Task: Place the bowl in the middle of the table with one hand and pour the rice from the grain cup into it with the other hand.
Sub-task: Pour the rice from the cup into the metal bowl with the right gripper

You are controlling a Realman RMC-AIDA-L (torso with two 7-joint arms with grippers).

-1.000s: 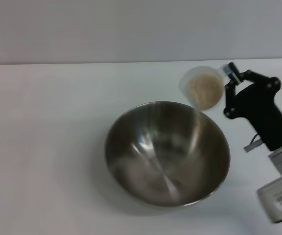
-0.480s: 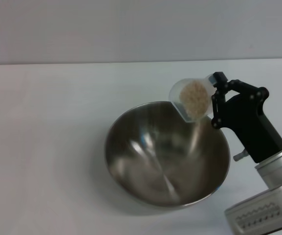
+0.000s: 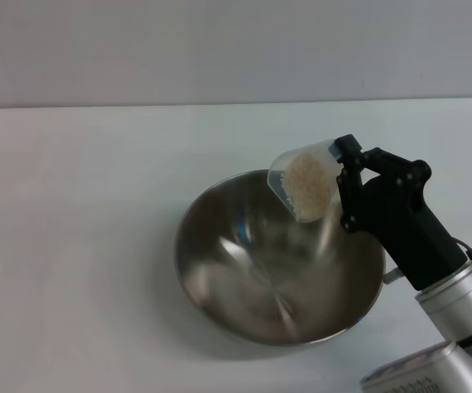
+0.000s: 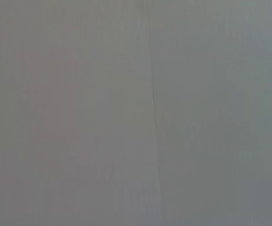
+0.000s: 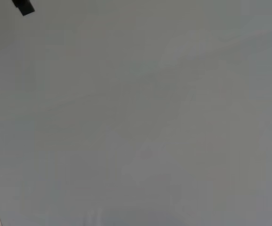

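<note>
The stainless-steel bowl [image 3: 252, 270] sits on the white table [image 3: 80, 246] near the middle, its inside showing no rice. My right gripper [image 3: 339, 184] is shut on the clear grain cup [image 3: 303, 185] and holds it tilted on its side above the bowl's far right rim. The rice [image 3: 309, 185] is still a beige mass inside the cup, close to its mouth. My left gripper is not in view; the left wrist view shows only a plain grey surface. The right wrist view shows plain grey with a small dark tip [image 5: 23, 6] at one corner.
A grey wall [image 3: 219, 49] runs behind the table's far edge. The right arm's silver wrist housing [image 3: 456, 327] stands at the bowl's right side, near the table's front.
My right gripper has carried the grain cup leftward over the bowl's rim and tipped it further onto its side. The bowl has not moved.
</note>
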